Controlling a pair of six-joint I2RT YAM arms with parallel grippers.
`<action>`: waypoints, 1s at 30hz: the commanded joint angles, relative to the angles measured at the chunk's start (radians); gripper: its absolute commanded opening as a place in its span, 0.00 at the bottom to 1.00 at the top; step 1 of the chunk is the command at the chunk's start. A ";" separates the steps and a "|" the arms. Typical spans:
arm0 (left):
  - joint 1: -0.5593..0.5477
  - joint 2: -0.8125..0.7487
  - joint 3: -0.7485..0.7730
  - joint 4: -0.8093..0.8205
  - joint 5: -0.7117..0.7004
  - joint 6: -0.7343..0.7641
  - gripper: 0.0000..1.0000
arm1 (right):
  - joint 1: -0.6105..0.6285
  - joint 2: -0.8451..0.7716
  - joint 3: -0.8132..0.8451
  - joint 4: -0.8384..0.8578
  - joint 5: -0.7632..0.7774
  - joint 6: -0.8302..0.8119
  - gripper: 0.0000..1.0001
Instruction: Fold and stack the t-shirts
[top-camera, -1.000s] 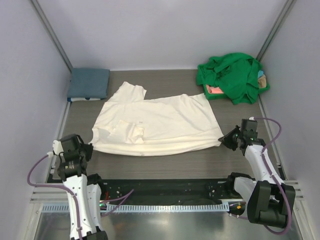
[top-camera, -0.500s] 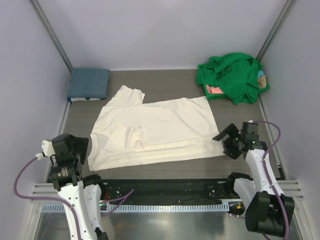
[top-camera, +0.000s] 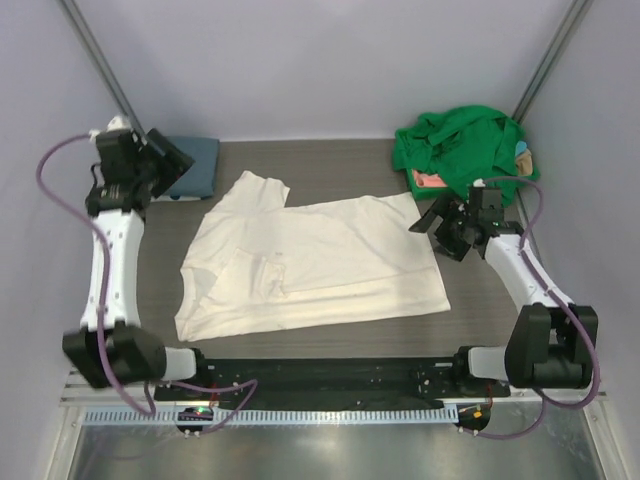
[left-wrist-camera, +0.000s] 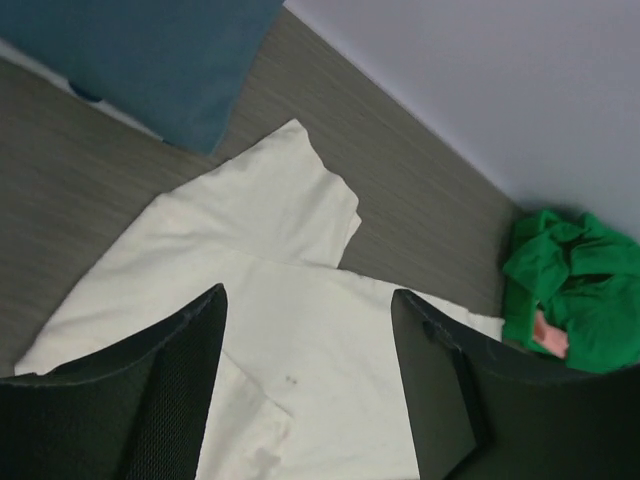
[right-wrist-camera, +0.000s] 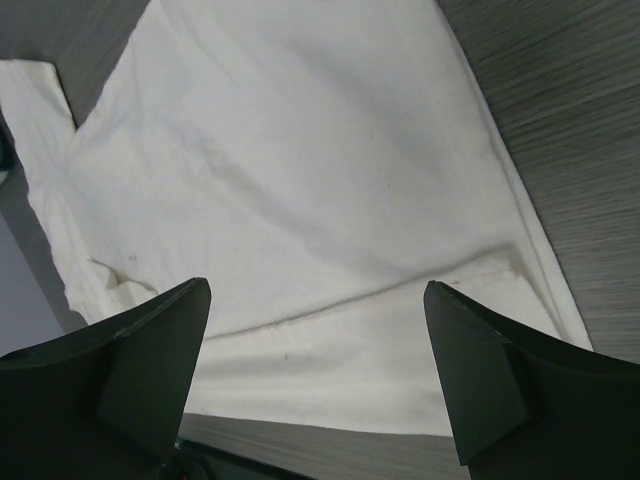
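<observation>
A large cream-white t-shirt (top-camera: 310, 265) lies spread flat in the middle of the table, one sleeve pointing to the far left. My left gripper (top-camera: 172, 160) hovers open and high at the far left, over a folded slate-blue t-shirt (top-camera: 198, 170). In the left wrist view the cream shirt (left-wrist-camera: 300, 340) lies well below the left gripper (left-wrist-camera: 308, 295), the blue one (left-wrist-camera: 150, 60) at top left. My right gripper (top-camera: 437, 232) stands open just above the cream shirt's right edge; the right wrist view shows cloth (right-wrist-camera: 300, 180) under the empty right gripper (right-wrist-camera: 316, 287).
A crumpled bright green t-shirt (top-camera: 465, 150) is heaped in the far right corner, with pink cloth (top-camera: 428, 180) and a turquoise bit (top-camera: 522, 148) peeking out beneath. Grey walls and slanted metal posts close in on three sides. A black rail (top-camera: 330, 375) runs along the near edge.
Both grippers opened and let go of the cream shirt's near corners, which now lie closer to the front. The left arm swung up to the far left; the right moved further back.
</observation>
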 joint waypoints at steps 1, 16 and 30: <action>-0.085 0.314 0.218 0.019 0.055 0.220 0.68 | 0.108 0.059 0.052 0.001 0.049 -0.057 0.94; -0.288 1.258 1.130 -0.226 -0.088 0.363 0.66 | 0.209 0.050 0.003 0.042 0.018 -0.096 0.94; -0.303 1.296 1.063 -0.110 -0.215 0.387 0.59 | 0.225 0.114 -0.002 0.062 0.001 -0.111 0.94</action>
